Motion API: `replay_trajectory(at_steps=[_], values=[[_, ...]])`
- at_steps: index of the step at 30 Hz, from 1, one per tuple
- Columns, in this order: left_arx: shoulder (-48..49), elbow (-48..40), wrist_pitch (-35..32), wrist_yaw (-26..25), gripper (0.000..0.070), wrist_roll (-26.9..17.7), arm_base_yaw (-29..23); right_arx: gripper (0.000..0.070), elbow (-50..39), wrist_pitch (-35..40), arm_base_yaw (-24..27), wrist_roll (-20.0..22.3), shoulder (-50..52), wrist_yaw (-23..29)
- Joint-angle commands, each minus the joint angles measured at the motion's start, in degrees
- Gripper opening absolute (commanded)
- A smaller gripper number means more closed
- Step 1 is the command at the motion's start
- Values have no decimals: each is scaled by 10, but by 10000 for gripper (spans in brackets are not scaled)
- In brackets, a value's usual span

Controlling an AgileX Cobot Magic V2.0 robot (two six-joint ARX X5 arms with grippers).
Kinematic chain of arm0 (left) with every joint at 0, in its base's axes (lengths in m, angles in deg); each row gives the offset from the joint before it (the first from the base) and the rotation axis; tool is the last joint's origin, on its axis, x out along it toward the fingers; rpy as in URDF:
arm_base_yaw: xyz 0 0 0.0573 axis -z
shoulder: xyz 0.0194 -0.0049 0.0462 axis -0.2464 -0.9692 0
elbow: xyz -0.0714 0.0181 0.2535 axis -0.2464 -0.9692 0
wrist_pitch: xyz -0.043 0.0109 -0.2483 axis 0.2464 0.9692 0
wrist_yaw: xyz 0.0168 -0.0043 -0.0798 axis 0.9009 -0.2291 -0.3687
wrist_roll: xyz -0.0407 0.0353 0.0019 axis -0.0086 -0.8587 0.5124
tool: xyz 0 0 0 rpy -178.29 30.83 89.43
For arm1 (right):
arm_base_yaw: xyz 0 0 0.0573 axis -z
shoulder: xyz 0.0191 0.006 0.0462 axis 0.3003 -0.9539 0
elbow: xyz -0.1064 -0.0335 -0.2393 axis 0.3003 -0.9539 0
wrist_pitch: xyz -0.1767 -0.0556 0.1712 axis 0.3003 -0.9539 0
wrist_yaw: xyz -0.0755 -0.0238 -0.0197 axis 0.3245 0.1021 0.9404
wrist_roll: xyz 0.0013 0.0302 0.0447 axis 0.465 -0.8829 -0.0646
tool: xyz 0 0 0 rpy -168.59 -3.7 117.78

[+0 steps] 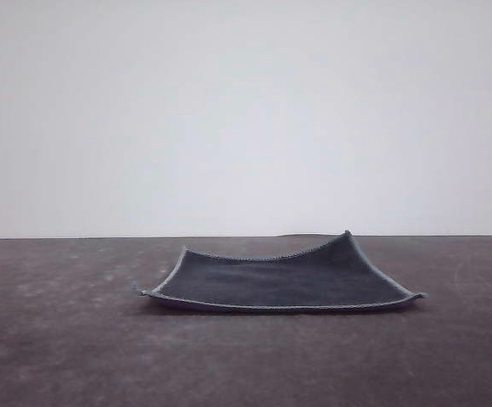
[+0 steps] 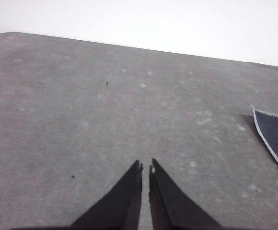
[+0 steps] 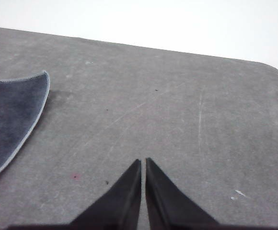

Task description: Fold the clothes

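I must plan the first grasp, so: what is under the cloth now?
The cloth lies on the grey table, dark face up, corners curled. Its underside and anything beneath are hidden.

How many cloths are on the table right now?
1. The cloth lies unfolded mid-table, dark face up, far right corner curled upward. Both wrist views catch its edge; nothing seems hidden.

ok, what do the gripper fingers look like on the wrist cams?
Both alike. The left gripper and the right gripper each have two matte black fingers, broad at the base and tapering to sharp points. Surfaces are plain, with no markings or cables seen. The left one has a tiny pale speck at one tip.
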Motion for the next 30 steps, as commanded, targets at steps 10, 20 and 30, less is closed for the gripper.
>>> replay_trajectory(at_steps=[10,20,30], values=[[1,-11,-9,3,16,0,0,10,-2,7,0,-6,1,2],[1,-11,-9,3,16,0,0,10,-2,8,0,-6,1,2],[1,-11,-9,3,16,0,0,10,-2,8,0,-6,1,2]])
